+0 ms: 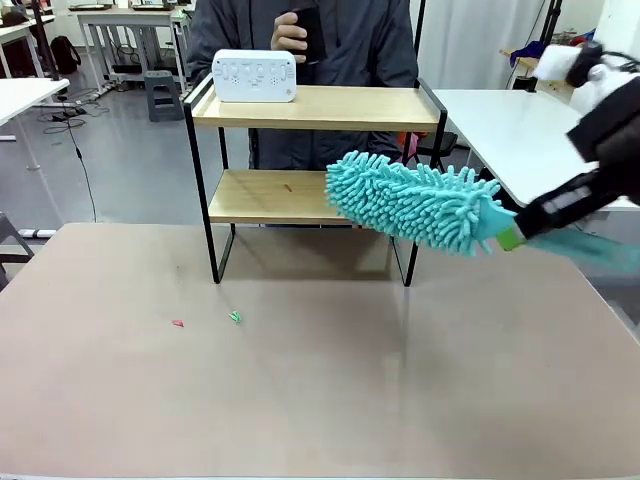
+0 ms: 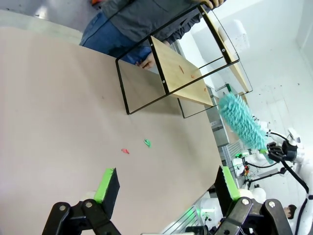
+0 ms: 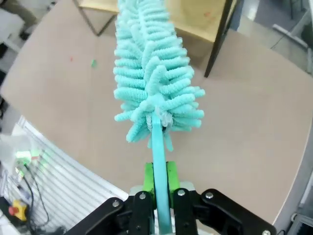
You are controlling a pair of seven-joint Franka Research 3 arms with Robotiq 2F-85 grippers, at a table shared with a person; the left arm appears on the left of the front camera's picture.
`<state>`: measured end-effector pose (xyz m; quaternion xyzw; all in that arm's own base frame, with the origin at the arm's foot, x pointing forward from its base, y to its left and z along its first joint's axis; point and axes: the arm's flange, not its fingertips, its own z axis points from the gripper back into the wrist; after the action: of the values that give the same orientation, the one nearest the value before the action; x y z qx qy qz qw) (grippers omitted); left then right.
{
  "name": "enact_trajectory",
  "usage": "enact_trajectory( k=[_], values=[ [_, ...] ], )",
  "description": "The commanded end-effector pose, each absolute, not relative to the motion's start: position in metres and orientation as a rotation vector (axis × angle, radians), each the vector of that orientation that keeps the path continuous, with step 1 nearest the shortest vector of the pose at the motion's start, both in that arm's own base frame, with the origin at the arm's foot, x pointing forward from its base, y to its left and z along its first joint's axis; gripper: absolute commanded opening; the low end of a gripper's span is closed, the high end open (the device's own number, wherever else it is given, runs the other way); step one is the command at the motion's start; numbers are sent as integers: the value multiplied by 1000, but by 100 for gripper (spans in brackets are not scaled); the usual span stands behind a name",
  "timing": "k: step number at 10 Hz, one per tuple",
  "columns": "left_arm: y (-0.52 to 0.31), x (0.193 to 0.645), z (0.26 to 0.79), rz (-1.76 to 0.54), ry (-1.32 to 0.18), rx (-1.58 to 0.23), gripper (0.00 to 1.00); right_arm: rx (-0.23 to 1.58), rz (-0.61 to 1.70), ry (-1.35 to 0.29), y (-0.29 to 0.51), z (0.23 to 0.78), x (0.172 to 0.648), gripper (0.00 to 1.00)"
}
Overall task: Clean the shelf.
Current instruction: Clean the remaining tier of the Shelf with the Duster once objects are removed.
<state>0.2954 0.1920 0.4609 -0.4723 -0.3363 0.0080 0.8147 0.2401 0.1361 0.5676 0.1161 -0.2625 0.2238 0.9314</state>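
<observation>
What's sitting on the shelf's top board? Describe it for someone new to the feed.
Find the shelf, the two-tier wooden rack in a black frame at the table's far side. At the left end of its top board stands a white box with rounded corners and small markings on its face. Unlike the fluffy teal duster by the lower board, it is hard and boxy.

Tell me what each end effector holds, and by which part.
Right end effector: teal duster, gripped by its handle. Left end effector: open, empty.
</observation>
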Motion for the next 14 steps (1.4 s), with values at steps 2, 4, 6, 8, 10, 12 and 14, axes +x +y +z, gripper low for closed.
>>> enact_trajectory(
  k=[2, 4, 6, 8, 10, 12, 14],
  values=[
    [191, 295, 461, 0, -747, -1019, 100, 232, 292, -658, 147, 550, 304, 13],
    [191, 295, 461, 0, -747, -1019, 100, 187, 183, -676, 144, 530, 325, 13],
    [191, 295, 461, 0, -747, -1019, 100, 177, 114, -694, 158, 517, 334, 13],
    [191, 295, 461, 0, -747, -1019, 100, 136, 56, -699, 177, 501, 336, 13],
    [191, 295, 461, 0, -747, -1019, 100, 110, 22, -673, 184, 485, 339, 13],
    [191, 295, 461, 0, -747, -1019, 100, 135, 17, -646, 189, 477, 343, 13],
    [191, 295, 461, 0, -747, -1019, 100, 179, 51, -642, 199, 481, 350, 13]
  ],
)
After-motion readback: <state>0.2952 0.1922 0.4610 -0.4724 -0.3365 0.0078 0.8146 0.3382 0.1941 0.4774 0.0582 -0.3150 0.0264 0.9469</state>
